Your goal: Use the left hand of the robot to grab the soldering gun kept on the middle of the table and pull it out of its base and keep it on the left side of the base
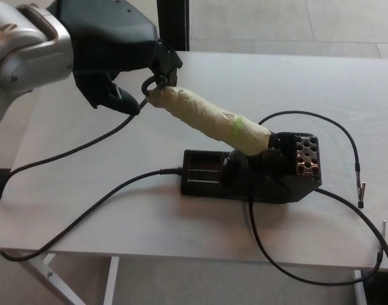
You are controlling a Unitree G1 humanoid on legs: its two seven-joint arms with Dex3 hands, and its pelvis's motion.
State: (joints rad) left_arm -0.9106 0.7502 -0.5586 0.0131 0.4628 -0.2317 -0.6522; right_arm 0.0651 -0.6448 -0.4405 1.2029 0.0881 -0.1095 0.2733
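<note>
**Helper:** Look at the near edge of the table [181, 251] first. A black cord [86, 213] loops there and runs up to the black base [251, 175]. That base sits well below the fingers and off to their right.

**You:** Where is the soldering gun?

**Helper:** You can see the soldering gun [209, 121] still stuck in its base. Its tip end goes into the holder by the block with little holes. Its fat handle is wrapped in pale tape with a green stripe. It leans up and to the left, right to the fingers.

**You:** And the left hand?

**Helper:** Your left hand [114, 54] is at the top end of the handle, farther back on the table. The black fingers [165, 63] touch the small cord loop at the handle's end. The thumb sits under and to the left of that end. I cannot tell if the fingers are really squeezing the handle or only resting on it.

**You:** The right hand?

**Helper:** You cannot see it at all. Far to the right of the fingers, thin wires [359, 171] lie on the table.
</note>
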